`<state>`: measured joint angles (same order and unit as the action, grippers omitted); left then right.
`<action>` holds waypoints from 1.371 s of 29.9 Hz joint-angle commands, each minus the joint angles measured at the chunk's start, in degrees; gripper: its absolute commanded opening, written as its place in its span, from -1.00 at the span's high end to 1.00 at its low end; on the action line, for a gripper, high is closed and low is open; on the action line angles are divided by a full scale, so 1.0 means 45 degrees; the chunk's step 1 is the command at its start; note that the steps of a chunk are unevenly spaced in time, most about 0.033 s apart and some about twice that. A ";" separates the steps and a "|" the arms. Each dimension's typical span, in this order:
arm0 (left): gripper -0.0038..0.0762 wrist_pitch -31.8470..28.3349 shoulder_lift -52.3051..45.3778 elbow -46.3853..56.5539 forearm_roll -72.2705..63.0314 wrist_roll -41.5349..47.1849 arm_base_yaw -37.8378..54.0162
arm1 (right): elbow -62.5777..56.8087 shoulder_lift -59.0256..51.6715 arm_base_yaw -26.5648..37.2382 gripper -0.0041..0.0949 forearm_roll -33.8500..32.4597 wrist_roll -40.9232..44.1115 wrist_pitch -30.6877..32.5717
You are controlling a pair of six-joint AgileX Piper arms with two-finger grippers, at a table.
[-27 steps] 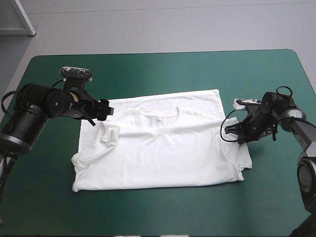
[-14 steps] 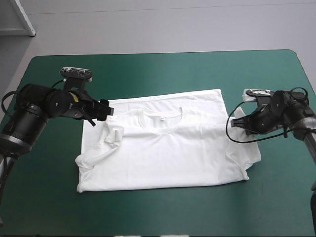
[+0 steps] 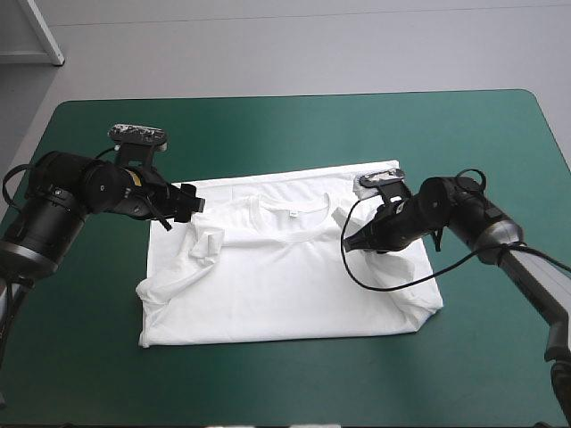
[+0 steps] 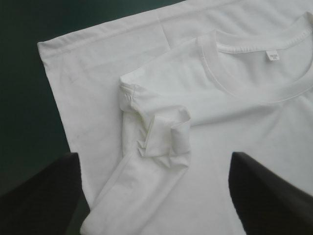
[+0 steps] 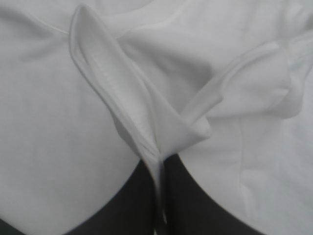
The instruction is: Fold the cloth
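Note:
The white T-shirt (image 3: pixel 277 267) lies spread on the teal-green cover, collar toward the far edge. Its left sleeve (image 4: pixel 164 137) is crumpled inward over the body. My left gripper (image 3: pixel 190 201) hovers at the shirt's far left corner, open, with the crumpled sleeve ahead of its fingers (image 4: pixel 39 196). My right gripper (image 3: pixel 350 242) is over the shirt's right half, shut on a pinched fold of the T-shirt (image 5: pixel 146 122) that rises between its fingers (image 5: pixel 190 205). The right sleeve is carried inward over the body.
Bare teal-green cover (image 3: pixel 294 134) surrounds the shirt on all sides, widest to the left and right. A black cable loop (image 3: pixel 393 276) from the right wrist lies across the shirt's right part.
My right gripper has swung from beside the shirt's right edge inward over the body, dragging the right sleeve with it. The left gripper has stayed in place.

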<state>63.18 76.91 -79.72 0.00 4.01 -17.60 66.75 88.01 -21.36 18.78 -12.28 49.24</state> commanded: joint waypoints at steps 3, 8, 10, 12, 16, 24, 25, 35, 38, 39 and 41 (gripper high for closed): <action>-0.59 -0.0302 -0.0411 -0.0375 -0.0080 0.0114 -0.0052 | 0.0324 0.0271 -0.0527 0.45 0.0243 -0.0200 -0.0412; -0.59 -0.0116 -0.0411 -0.0375 0.0000 0.0114 -0.0052 | 0.0394 0.0651 -0.0558 -0.45 -0.0196 0.0159 -0.0488; -0.59 0.0051 -0.0411 -0.0375 0.0000 0.0114 -0.0052 | 0.0674 0.0436 -0.0558 -0.55 -0.0827 0.0770 0.0049; -0.59 0.0419 -0.0411 -0.0375 0.0000 0.0114 -0.0052 | 0.0953 0.0082 -0.0558 -0.53 -0.1331 0.1096 0.0777; -0.59 0.1619 -0.0431 -0.0375 0.0000 0.0058 -0.0052 | 0.1106 -0.1100 -0.0558 -0.45 -0.2905 0.2266 0.2439; -0.59 0.2388 -0.1877 0.0577 0.0511 0.0058 -0.0052 | 0.0048 -0.3434 -0.0558 -0.40 -0.3684 0.3591 0.4940; -0.59 0.2388 -0.2186 0.0791 0.0511 0.0085 -0.0052 | -0.0115 -0.3688 -0.0558 -0.39 -0.3647 0.3591 0.4940; -0.59 0.2353 -0.5492 0.5930 0.0871 0.2251 -0.0052 | -0.1629 -0.4869 -0.0558 -0.39 -0.3676 0.3197 0.4940; -0.59 0.1777 -0.5508 0.7743 0.0980 0.2574 -0.0052 | -0.2076 -0.4925 -0.0558 -0.36 -0.3706 0.2896 0.4801; -0.59 0.1321 -0.5465 0.8278 0.0980 0.2711 -0.0052 | -0.2201 -0.4925 -0.0558 -0.35 -0.3706 0.2869 0.4700; -0.59 0.0347 -0.5354 0.9085 0.0980 0.3055 -0.0052 | -0.2512 -0.4925 -0.0558 -0.31 -0.3759 0.2729 0.4578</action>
<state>70.15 52.68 -42.42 3.90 15.33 -17.60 55.53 67.23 -23.82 2.20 1.29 70.71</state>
